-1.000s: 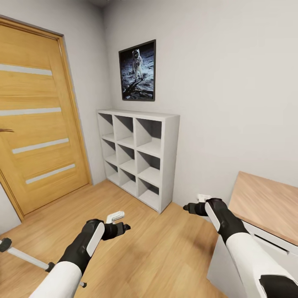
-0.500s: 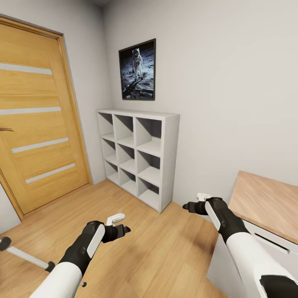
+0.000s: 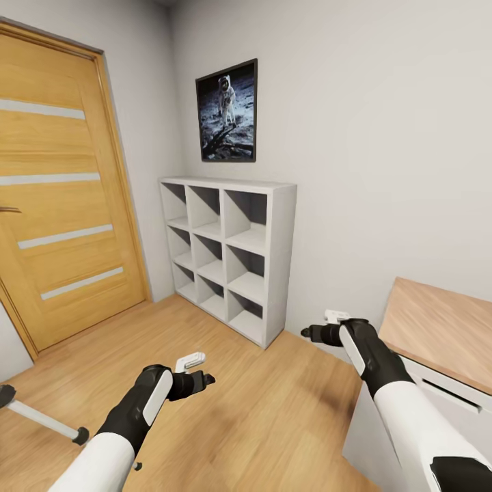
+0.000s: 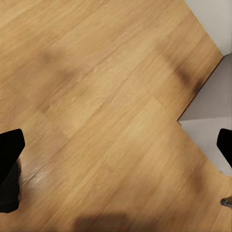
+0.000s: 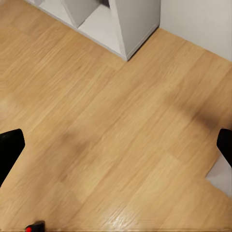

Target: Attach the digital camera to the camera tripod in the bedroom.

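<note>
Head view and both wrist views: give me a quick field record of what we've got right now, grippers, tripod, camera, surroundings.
room: bedroom, wood floor, grey walls
left gripper: open, empty, above bare floor
right gripper: open, empty, above floor near the shelf corner
camera tripod: one silver leg with black joints at the head view's lower left
digital camera: possibly the small black edge with a red dot in the right wrist view; too little showing to confirm
shelf: white cube unit against the wall
door: oak, closed
desk: wooden top, by the right arm

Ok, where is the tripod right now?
In the head view one silver leg of the tripod lies low at the left edge, on the wood floor beside the left arm, below the door.
</note>
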`<state>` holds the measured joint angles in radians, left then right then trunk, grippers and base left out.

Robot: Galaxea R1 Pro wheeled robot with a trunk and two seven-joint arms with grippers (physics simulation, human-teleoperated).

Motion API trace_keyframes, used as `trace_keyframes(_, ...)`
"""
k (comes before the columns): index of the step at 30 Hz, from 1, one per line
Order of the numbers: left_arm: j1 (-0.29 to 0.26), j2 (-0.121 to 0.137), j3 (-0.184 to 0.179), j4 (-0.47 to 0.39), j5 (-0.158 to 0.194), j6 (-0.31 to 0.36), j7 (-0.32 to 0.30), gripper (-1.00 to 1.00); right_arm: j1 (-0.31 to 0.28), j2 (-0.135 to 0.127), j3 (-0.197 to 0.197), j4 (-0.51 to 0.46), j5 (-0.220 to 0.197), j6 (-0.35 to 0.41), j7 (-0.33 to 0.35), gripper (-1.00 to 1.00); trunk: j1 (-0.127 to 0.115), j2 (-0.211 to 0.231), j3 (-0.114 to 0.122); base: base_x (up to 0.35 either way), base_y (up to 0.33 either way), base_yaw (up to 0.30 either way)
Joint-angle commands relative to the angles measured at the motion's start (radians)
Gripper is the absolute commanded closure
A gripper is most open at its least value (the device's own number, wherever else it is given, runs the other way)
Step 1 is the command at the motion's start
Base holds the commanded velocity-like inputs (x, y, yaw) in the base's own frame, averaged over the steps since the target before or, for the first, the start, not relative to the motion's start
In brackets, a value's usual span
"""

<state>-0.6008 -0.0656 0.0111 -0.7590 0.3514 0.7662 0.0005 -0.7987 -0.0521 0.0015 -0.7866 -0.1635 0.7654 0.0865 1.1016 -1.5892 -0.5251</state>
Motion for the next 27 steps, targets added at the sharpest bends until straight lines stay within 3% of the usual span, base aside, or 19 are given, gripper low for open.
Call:
trace_keyframes(1,-0.001,0.000,0.002,-0.001,0.002,0.005,0.000,-1.00,-0.001,0.000,0.000,-0.003,-0.003,0.015,0.003,-1.00,0.004,-0.008,-0.004,0.000,0.000,0.000)
trace_keyframes(8,-0.001,0.002,0.002,-0.007,0.001,0.005,0.000,-1.00,-0.001,-0.002,0.000,-0.009,-0.003,0.051,0.053,-1.00,0.031,-0.057,-0.026,0.000,0.000,0.000)
trace_keyframes(10,-0.001,0.003,0.002,-0.008,0.001,0.005,-0.001,-1.00,-0.001,-0.003,0.000,-0.011,-0.001,0.059,0.113,-1.00,0.038,-0.071,-0.033,0.000,0.000,0.000)
trace_keyframes(27,-0.001,0.005,0.004,-0.010,0.001,0.005,-0.002,-1.00,-0.001,-0.003,0.001,-0.011,-0.002,0.065,0.170,-1.00,0.104,-0.190,-0.086,0.000,0.000,0.000)
